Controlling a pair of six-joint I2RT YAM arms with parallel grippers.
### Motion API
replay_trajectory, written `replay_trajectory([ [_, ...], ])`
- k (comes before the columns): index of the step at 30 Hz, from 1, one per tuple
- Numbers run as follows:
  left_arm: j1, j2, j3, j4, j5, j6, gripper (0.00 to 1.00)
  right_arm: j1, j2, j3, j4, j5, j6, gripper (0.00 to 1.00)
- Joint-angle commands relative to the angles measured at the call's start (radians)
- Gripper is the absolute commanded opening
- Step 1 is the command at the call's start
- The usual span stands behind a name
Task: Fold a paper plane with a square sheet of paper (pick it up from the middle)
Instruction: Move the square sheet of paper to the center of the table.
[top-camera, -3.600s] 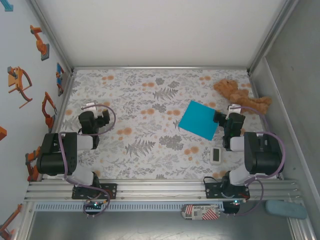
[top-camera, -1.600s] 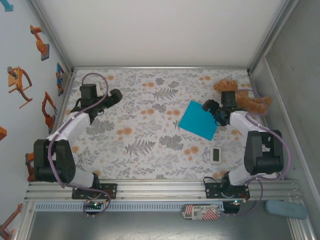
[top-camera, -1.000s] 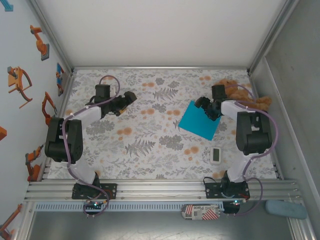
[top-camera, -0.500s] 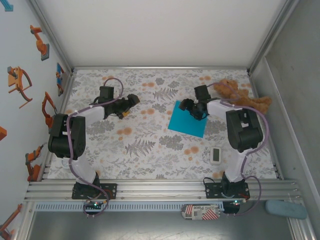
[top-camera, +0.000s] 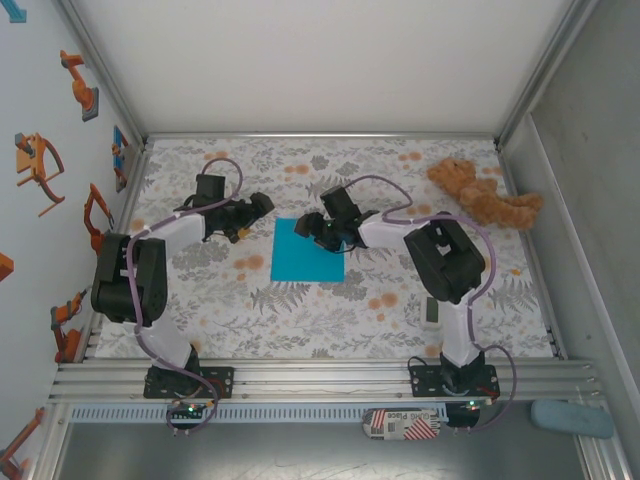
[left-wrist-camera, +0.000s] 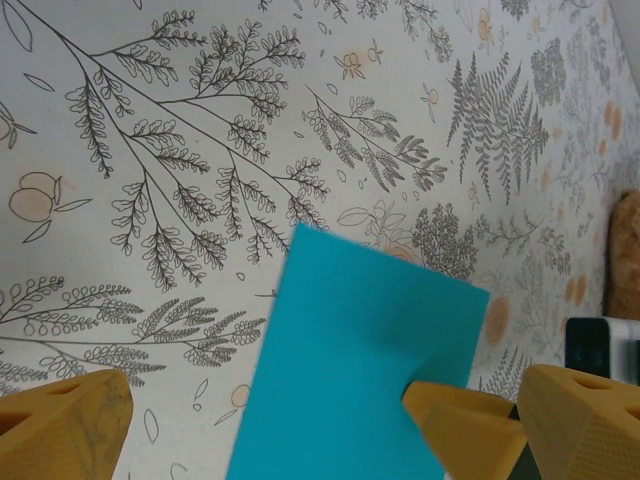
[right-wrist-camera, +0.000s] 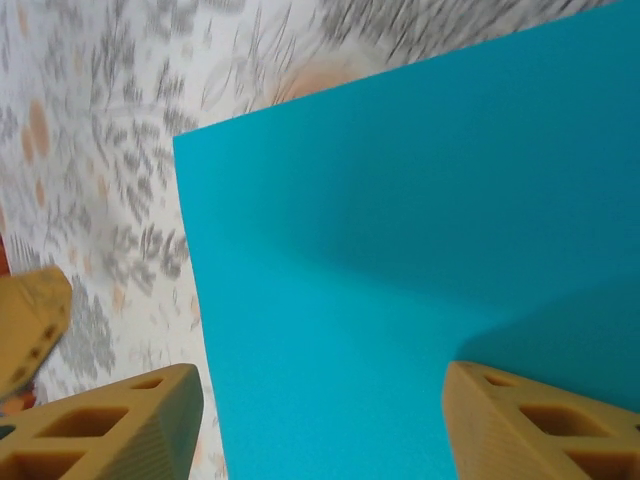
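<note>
Plain cyan-blue square sheet of paper (top-camera: 305, 255), unfolded, on the floral tabletop (top-camera: 300, 320), near centre.

Both arms out fwd, angled inward; L pincer (top-camera: 252, 210) wide apart, R pincer (top-camera: 313, 228) apart.

White-black arms (top-camera: 175, 228), lilac cables (top-camera: 380, 181), orange fingers (left-wrist-camera: 65, 415)

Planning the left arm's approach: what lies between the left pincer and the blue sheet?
Nothing but bare floral tablecloth, seen in the top view between the left pincer and the square sheet of paper.
</note>
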Motion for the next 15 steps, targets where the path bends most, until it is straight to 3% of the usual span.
replay_trajectory([
  [1,-0.005,-0.047,-0.010,-0.049,0.039,0.044,1.00,-0.031,-0.101,-0.006,-0.063,-0.020,-0.047,0.63],
  [6,-0.056,-0.051,0.024,-0.172,0.048,0.098,0.98,-0.077,-0.207,-0.097,-0.183,-0.019,-0.138,0.59],
  [9,-0.099,-0.053,0.038,-0.266,-0.015,0.089,0.98,-0.085,-0.203,-0.094,-0.259,-0.004,-0.185,0.55],
  [15,-0.164,-0.050,0.017,-0.274,-0.042,0.037,0.93,-0.089,-0.147,-0.023,-0.377,0.032,-0.259,0.42],
])
